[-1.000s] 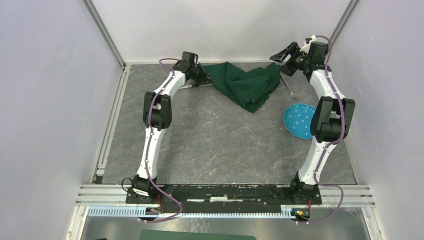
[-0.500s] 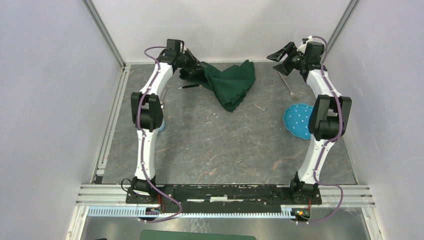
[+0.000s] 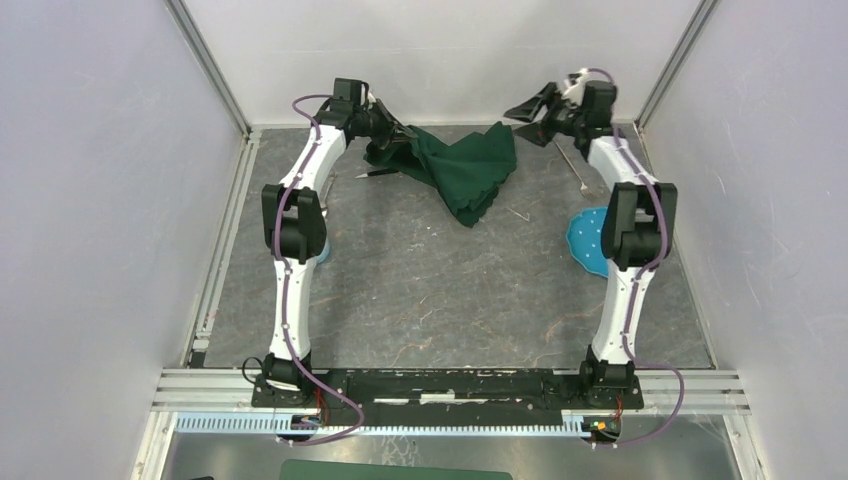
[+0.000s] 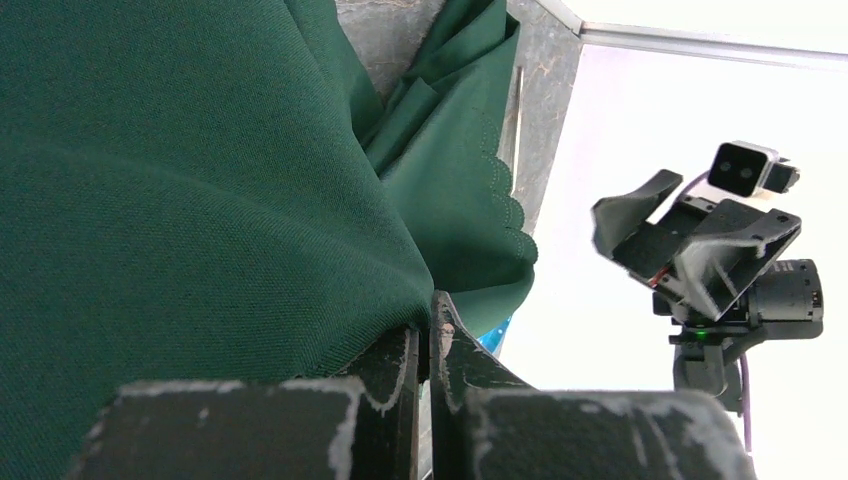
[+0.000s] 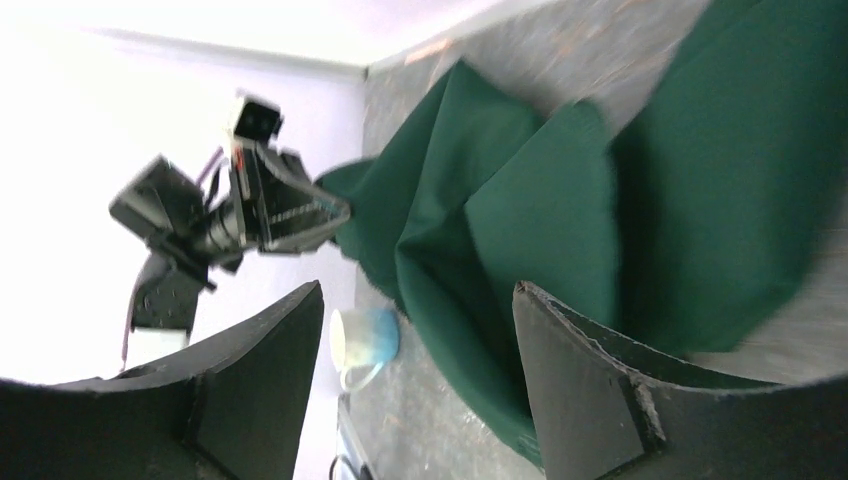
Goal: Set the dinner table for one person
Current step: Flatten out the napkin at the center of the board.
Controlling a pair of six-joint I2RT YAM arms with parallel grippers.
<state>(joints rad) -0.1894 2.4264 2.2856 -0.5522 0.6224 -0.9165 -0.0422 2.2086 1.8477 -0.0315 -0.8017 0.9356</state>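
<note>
**Pinching the cloth (image 3: 468, 168) at the far side of the counter (image 3: 430, 290)**

The left fingers (image 4: 392, 362) are pressed together on a fold of the dark green cloth. It bunches at them and spreads out rumpled over the far middle of the counter. The right fingers (image 5: 258, 372) are spread wide with nothing between them, held above the counter's far right part and pointing toward the cloth. A thin utensil (image 3: 373, 173) lies just beside the cloth's left side, and another (image 3: 572, 163) lies near the right arm. A blue dotted plate (image 3: 583, 243) sits toward the right edge, partly hidden by that arm. The right wrist view shows a blue-and-white cup (image 5: 362, 340) beyond the cloth.
</note>
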